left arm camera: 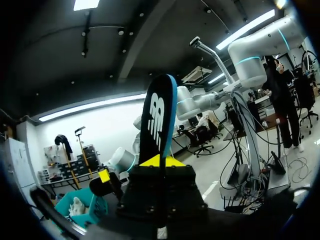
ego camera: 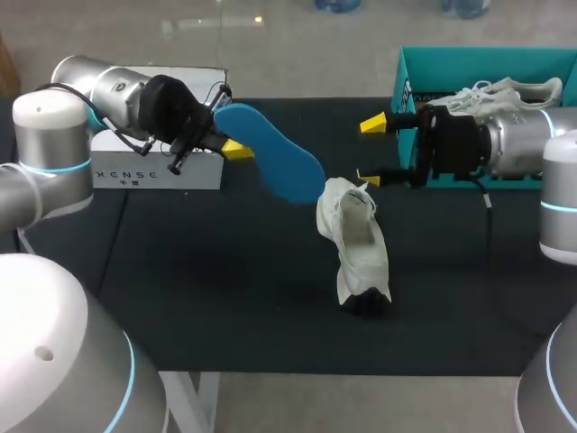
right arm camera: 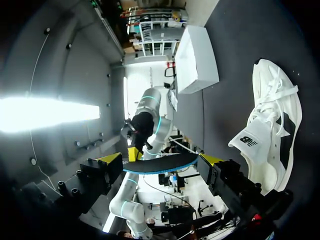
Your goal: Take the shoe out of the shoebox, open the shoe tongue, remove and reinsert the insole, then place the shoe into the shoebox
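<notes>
A white shoe (ego camera: 356, 239) lies on the black table, its tongue pulled open, and shows beside my right gripper (right arm camera: 160, 159) as the shoe (right arm camera: 275, 130). My left gripper (ego camera: 230, 146) is shut on the heel end of a blue insole (ego camera: 275, 158), held in the air left of the shoe. In the left wrist view the insole (left arm camera: 159, 120) stands up between the yellow tips of the left gripper (left arm camera: 160, 161), dark underside showing. My right gripper (ego camera: 370, 151) is open and empty, facing the insole's free end (right arm camera: 160, 163) without touching it. The teal shoebox (ego camera: 478, 63) stands at the back right.
A second white shoe (ego camera: 505, 93) lies in the shoebox behind my right arm. A white box (ego camera: 162, 167) stands at the back left under my left arm, also seen as the box (right arm camera: 197, 60). Bare black table lies in front of the shoe.
</notes>
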Tool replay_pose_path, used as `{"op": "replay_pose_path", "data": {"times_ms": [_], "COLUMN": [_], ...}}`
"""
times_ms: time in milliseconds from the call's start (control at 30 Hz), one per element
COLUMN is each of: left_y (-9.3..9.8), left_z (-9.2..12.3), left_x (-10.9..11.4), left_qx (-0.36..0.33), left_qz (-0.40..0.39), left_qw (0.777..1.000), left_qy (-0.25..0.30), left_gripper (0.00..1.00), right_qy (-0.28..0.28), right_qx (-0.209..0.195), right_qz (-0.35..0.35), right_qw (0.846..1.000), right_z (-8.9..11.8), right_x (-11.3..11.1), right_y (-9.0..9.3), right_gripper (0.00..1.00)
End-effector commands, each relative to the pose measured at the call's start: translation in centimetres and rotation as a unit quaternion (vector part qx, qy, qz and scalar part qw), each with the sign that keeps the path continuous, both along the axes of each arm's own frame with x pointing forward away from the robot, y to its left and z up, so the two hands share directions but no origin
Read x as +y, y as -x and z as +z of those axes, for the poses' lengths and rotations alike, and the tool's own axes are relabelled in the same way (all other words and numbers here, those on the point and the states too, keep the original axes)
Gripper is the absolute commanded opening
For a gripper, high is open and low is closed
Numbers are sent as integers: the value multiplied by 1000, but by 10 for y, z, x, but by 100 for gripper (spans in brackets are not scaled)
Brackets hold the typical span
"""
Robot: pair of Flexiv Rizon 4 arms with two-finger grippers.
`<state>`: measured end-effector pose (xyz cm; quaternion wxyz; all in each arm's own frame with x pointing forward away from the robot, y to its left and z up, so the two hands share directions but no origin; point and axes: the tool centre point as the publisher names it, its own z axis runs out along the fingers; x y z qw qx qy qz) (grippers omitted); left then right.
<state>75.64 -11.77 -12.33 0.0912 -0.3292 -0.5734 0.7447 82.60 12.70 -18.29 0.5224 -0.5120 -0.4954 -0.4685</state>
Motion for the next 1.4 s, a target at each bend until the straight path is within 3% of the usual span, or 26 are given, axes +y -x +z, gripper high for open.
{"op": "replay_pose_path", "data": {"times_ms": [33,200,500,633,1033,1400], "left_y": [6,14,31,36,39,45], "left_z": [-2,-2,10,13,-12,-28], "left_x": [-3,4,11,9,-1,-39], "left_qx": [-104,-190,-322,-354,-354,-393], "left_qz": [0,26,44,57,89,78], "left_qw": [993,977,945,933,930,916], "left_qy": [61,93,24,-34,-47,-38], "left_gripper": [0,0,0,0,0,0], "right_qy": [1,1,1,1,1,1], "right_qx": [0,0,0,0,0,0], "right_qz": [-1,-1,-1,-1,-1,-1], "right_qw": [1000,1000,1000,1000,1000,1000], "right_z": [0,0,0,0,0,0], "right_x": [1,1,1,1,1,1], "right_y": [1,1,1,1,1,1], "right_gripper": [100,100,100,100,100,100]}}
